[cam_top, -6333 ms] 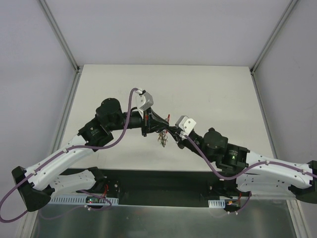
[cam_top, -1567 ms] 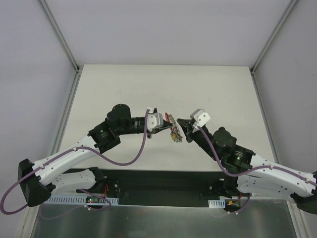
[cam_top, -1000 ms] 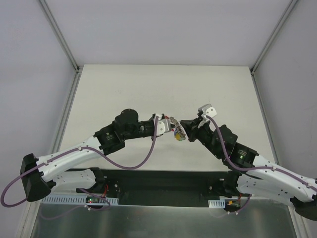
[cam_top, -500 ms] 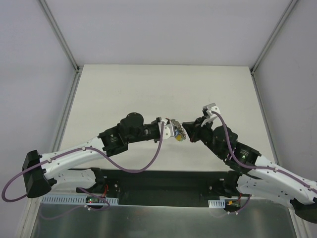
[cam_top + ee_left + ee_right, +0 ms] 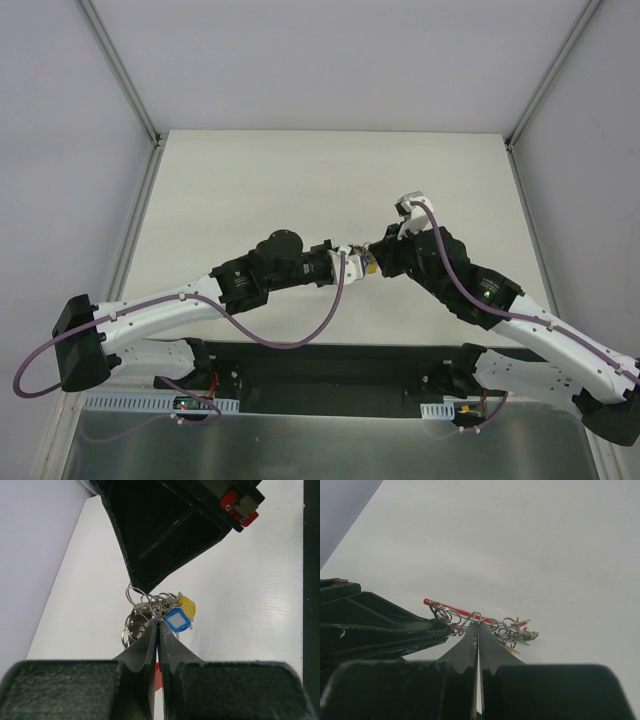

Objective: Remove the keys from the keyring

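The keys (image 5: 363,263) hang in the air as a small bunch between my two grippers, above the middle of the table. In the left wrist view a blue head (image 5: 177,619) and a yellow head (image 5: 188,606) show among silvery loops of the keyring (image 5: 136,593). My left gripper (image 5: 158,623) is shut, pinching a wire loop at its tips. My right gripper (image 5: 478,624) is also shut on a loop of the keyring (image 5: 445,614), with a green head (image 5: 521,641) and a red part (image 5: 442,605) behind. The two gripper tips nearly touch.
The white table (image 5: 300,180) lies under the bunch, with grey walls on three sides. Its near edge meets a dark strip (image 5: 330,365) where both arm bases stand. The right gripper's black body (image 5: 165,530) fills the upper left wrist view.
Both arms have shifted, the left reaching further right and the right wrist swinging toward the back. The bunch stays pinched between both grippers.
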